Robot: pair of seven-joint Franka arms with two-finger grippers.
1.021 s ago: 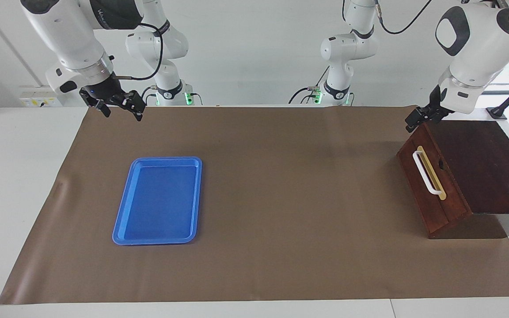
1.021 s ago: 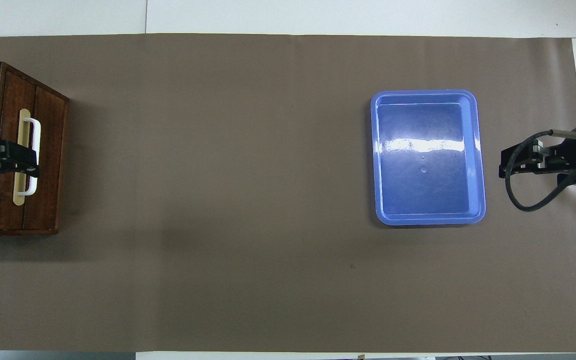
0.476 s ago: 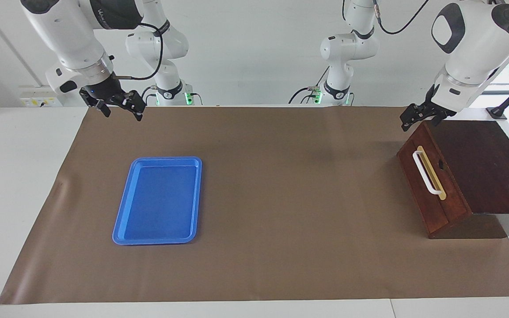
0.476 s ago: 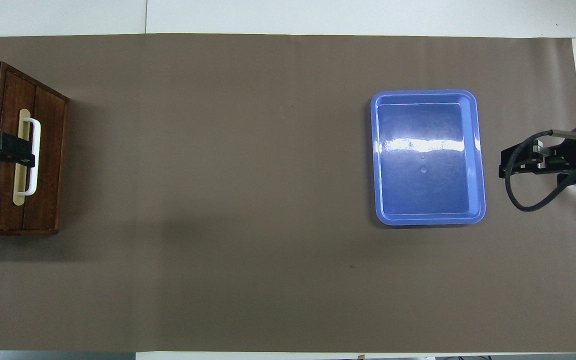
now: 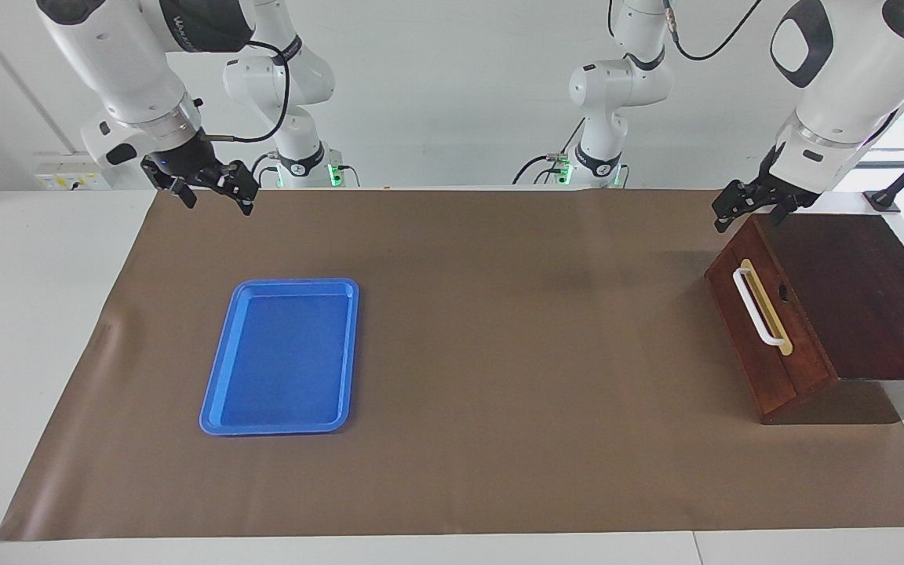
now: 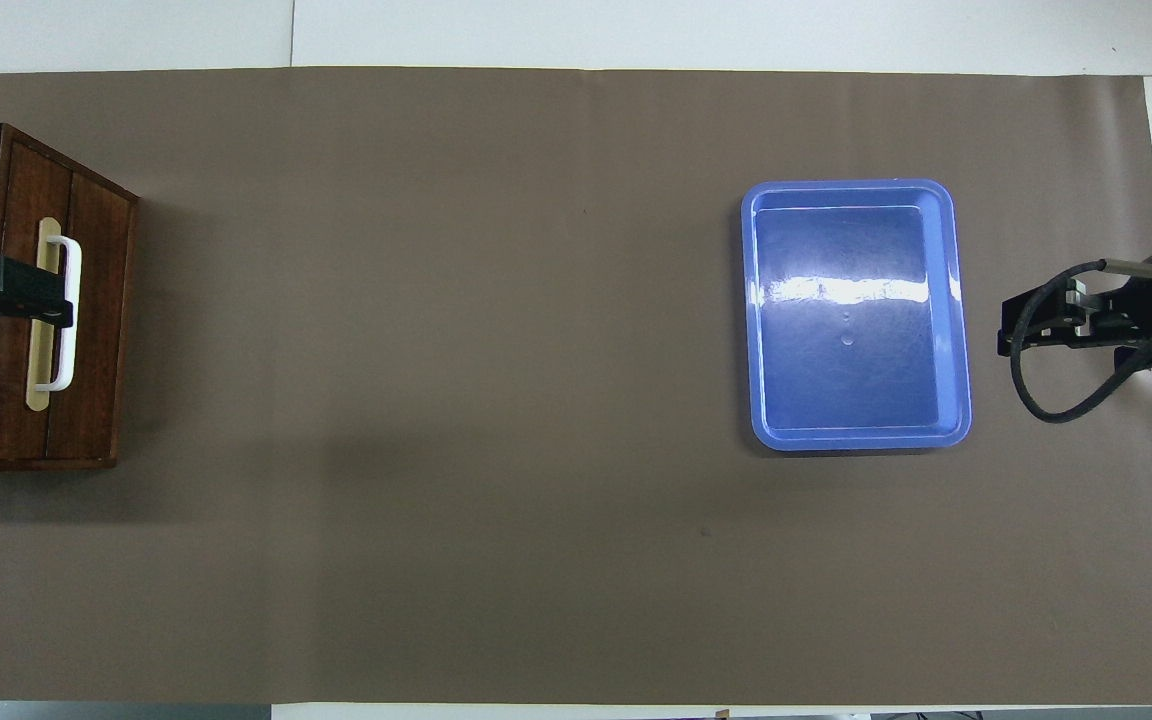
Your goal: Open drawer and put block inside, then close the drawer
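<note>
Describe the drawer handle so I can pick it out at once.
Start at the dark wooden cabinet at the left arm's end of the brown mat. On its closed reddish-brown drawer front sits the handle: a white bar on a yellow strip, the only pale thing on the dark wood.

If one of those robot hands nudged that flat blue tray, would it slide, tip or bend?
The blue tray would probably slide rather than tip: it lies flat and low on the brown mat. It looks empty, thin and glossy, so likely light and a little flexible. Its raised rim gives a hand something to catch.
</note>
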